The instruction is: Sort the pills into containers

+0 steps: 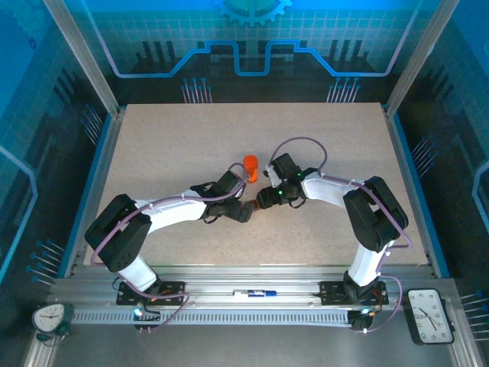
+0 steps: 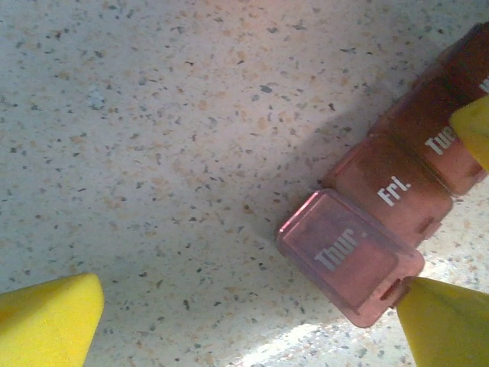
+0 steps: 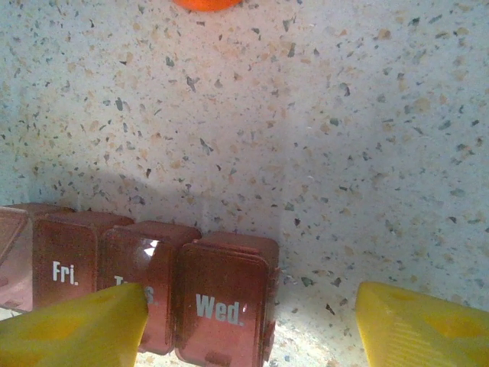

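Note:
The containers [image 2: 382, 222] are a dark red-brown bar of lidded compartments lying flat on the speckled table, lids marked "Thur.", "Fri.", "Tue". My left gripper [image 2: 248, 306] is open; the "Thur." end lies just inside its right yellow fingertip [image 2: 447, 325]. My right gripper [image 3: 252, 306] is open too, with the "Wed." compartment [image 3: 221, 302] between its fingers and its left fingertip [image 3: 76, 332] over the "Tues." lid. In the top view both grippers, left [image 1: 243, 212] and right [image 1: 266, 199], meet at mid-table. The "Thur." lid looks open; the other lids in view look shut. The pills are out of view.
An orange pill bottle [image 1: 250, 164] stands just behind the two grippers; its edge is at the top of the right wrist view [image 3: 206, 3]. Bare speckled table [image 1: 191, 138] lies all round, fenced by a metal frame.

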You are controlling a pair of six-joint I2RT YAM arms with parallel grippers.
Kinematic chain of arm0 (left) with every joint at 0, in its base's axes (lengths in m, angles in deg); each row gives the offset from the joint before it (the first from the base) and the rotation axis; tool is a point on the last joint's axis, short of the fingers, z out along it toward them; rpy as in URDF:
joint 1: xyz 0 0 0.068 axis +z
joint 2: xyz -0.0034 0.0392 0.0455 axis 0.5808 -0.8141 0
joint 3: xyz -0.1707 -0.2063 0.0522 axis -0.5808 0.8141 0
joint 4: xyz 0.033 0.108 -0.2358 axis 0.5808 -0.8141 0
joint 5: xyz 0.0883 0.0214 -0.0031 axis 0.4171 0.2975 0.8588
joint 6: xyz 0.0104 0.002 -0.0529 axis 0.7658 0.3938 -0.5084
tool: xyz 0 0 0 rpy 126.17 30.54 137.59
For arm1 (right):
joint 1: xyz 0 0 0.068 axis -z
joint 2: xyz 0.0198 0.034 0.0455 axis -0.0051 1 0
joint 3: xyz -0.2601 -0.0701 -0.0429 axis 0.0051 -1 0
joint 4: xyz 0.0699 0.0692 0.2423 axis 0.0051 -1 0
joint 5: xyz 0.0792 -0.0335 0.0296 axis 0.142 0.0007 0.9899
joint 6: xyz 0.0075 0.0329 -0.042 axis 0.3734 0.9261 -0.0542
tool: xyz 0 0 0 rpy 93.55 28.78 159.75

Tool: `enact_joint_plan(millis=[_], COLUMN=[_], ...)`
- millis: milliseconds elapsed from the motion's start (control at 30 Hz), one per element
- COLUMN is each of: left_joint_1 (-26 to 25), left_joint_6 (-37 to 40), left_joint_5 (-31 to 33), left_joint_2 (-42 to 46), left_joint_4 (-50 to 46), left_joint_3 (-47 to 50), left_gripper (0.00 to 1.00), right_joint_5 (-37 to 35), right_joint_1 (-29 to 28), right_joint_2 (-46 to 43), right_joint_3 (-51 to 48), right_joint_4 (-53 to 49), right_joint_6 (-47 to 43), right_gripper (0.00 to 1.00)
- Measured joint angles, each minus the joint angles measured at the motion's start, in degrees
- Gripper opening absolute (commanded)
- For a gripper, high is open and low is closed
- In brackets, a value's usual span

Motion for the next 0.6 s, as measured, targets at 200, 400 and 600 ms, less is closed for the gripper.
enact_joint_plan(millis=[200, 400, 600], left_joint_1=[0.0, 0.8, 2.9], left_joint_6=[0.0, 0.0, 0.0], left_joint_5=[2.4, 3.8, 4.1], left_joint_2=[-0.3, -0.6, -0.6], left_joint_4=[0.0, -0.1, -0.1], left_joint_3=[-0.1, -1.0, -2.4], left_gripper=[0.99, 0.99, 0.99], right_joint_5=[0.5, 0.9, 1.0], right_joint_1=[0.0, 0.0, 0.0], right_joint_2=[0.2, 0.3, 0.3], right_joint_3=[0.0, -0.3, -0.3], right_joint_4=[0.7, 1.1, 1.2], right_joint_6=[0.0, 0.0, 0.1], right_gripper=[0.73, 0.72, 0.71])
